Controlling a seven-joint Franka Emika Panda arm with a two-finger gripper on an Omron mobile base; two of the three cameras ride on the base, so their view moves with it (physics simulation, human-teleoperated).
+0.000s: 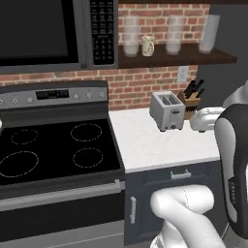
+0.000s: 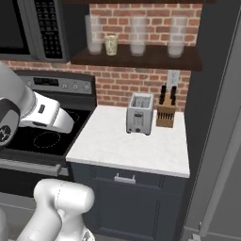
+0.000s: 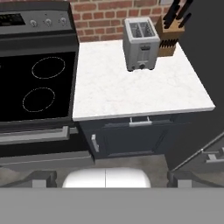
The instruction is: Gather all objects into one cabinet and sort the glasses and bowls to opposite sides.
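Observation:
A cream patterned mug [image 1: 147, 45] [image 2: 111, 45] stands on the brown wooden shelf niche [image 2: 141, 57], against the red brick and between translucent tumblers. The other mugs, the bowl and the navy wall cabinet are out of view. My gripper [image 3: 111, 179] is open; its two fingertips [image 3: 41, 178] stand far apart with nothing between them. It hangs high in front of the white counter [image 3: 131, 92], well back from it and far below the shelf.
A silver toaster [image 3: 141, 43] [image 1: 167, 110] and a knife block [image 3: 168, 37] [image 2: 165, 112] stand at the counter's back. A black stove [image 1: 53, 145] lies to the left, with a microwave [image 1: 48, 31] above it. Several translucent tumblers [image 2: 137, 41] line the shelf. A tall dark panel [image 2: 212, 94] rises at the right.

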